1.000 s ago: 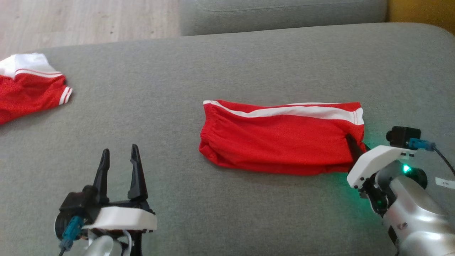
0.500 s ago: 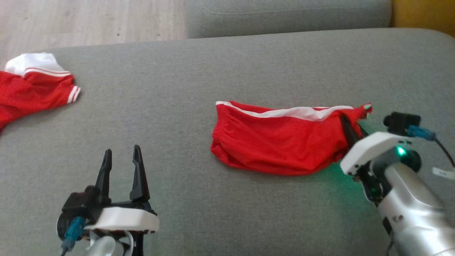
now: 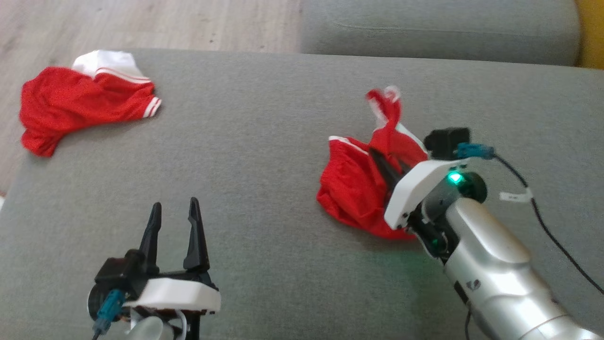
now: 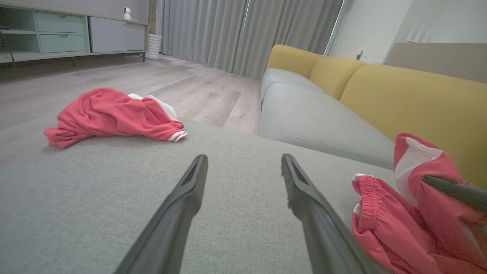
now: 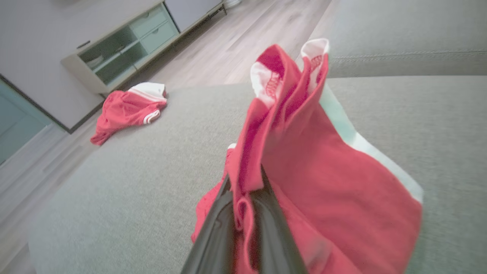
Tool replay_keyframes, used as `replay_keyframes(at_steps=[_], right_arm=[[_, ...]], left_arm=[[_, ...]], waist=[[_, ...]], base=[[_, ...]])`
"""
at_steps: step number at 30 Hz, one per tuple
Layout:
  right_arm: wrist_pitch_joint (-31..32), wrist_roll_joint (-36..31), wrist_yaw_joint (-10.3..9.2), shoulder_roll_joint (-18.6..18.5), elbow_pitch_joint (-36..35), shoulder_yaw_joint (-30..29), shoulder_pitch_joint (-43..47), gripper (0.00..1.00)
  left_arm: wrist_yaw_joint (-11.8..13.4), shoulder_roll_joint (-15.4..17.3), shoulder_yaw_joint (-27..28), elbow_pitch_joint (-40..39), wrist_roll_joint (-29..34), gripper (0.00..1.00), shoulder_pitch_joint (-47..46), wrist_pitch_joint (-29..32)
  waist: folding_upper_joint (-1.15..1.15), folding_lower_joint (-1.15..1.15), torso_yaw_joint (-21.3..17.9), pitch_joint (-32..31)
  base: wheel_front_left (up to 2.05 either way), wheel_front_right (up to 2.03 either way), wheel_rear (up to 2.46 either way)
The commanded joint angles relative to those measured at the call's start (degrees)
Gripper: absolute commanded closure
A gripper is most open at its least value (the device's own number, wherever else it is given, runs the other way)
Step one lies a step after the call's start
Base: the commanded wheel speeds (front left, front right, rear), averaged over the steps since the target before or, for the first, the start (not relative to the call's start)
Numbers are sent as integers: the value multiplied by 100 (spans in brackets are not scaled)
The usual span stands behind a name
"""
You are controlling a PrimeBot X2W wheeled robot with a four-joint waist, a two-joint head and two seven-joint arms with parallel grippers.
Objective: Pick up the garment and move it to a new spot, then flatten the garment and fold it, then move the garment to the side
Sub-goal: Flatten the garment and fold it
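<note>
The garment (image 3: 351,189) is a pair of red shorts with a white side stripe, lying on the grey cushion (image 3: 264,141) right of centre. My right gripper (image 3: 384,159) is shut on its right end, which it holds lifted off the cushion, so the cloth hangs bunched and a white-edged corner sticks up. The right wrist view shows the garment (image 5: 323,171) pinched between the closed fingers of the right gripper (image 5: 245,182). My left gripper (image 3: 174,204) stands open and empty at the lower left, well apart from the garment (image 4: 418,220). Its fingers (image 4: 190,190) frame bare cushion.
A second red garment with white trim (image 3: 85,94) lies crumpled at the cushion's far left corner, near the edge. A wooden floor (image 3: 141,23) lies beyond that edge. Another grey seat (image 3: 439,28) with yellow backrests (image 4: 418,95) sits behind. A cable (image 3: 542,222) trails from the right wrist.
My right gripper has lifted the garment's right end and carried it leftward, so the flat cloth is now bunched up. The head camera has shifted. The left gripper stays open.
</note>
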Motion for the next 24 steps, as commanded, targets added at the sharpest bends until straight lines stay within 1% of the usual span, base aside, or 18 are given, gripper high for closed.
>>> replay_keyframes(at_steps=[1, 5, 8, 9, 10, 11, 12, 19, 24], right_arm=[[30, -77, 37, 97, -98, 92, -289, 100], [165, -136, 37, 198, 204, 230, -334, 100], [185, -140, 37, 249, 351, 352, -338, 100], [171, -128, 37, 261, 380, 384, -336, 85], [160, -105, 37, 272, 399, 420, -332, 55], [144, -78, 37, 281, 407, 458, -330, 4], [121, -54, 37, 288, 405, 501, -328, 0], [-141, 169, 37, 310, 103, 814, -240, 0], [-380, 272, 37, 264, -139, 770, -180, 0]], left_arm=[[-31, 40, 184, -123, 2, 0, -223, -68], [-65, -5, 157, -74, 6, 0, -261, -76], [-79, -26, 158, -40, 10, 0, -266, -83], [-81, -32, 160, -32, 12, 0, -264, -85], [-84, -36, 163, -24, 13, 0, -259, -88], [-87, -39, 169, -15, 15, 0, -252, -90], [-87, -42, 176, -6, 15, 0, -243, -92], [-101, -58, 158, 20, 34, 0, -205, -100], [-92, -60, 142, -4, 44, 0, -186, -102]], waist=[[0, 0, 114, 34], [0, 0, 274, 61], [0, 0, 321, 65], [0, 0, 327, 63], [0, 0, 328, 60], [0, 0, 323, 54], [0, 0, 310, 46], [0, 0, 120, -72], [0, 0, 3, -131]], base=[[0, 0, 0], [0, 0, 0], [0, 0, 0], [0, 0, 0], [0, 0, 0], [0, 0, 0], [0, 0, 0], [0, 0, 0], [0, 0, 0]])
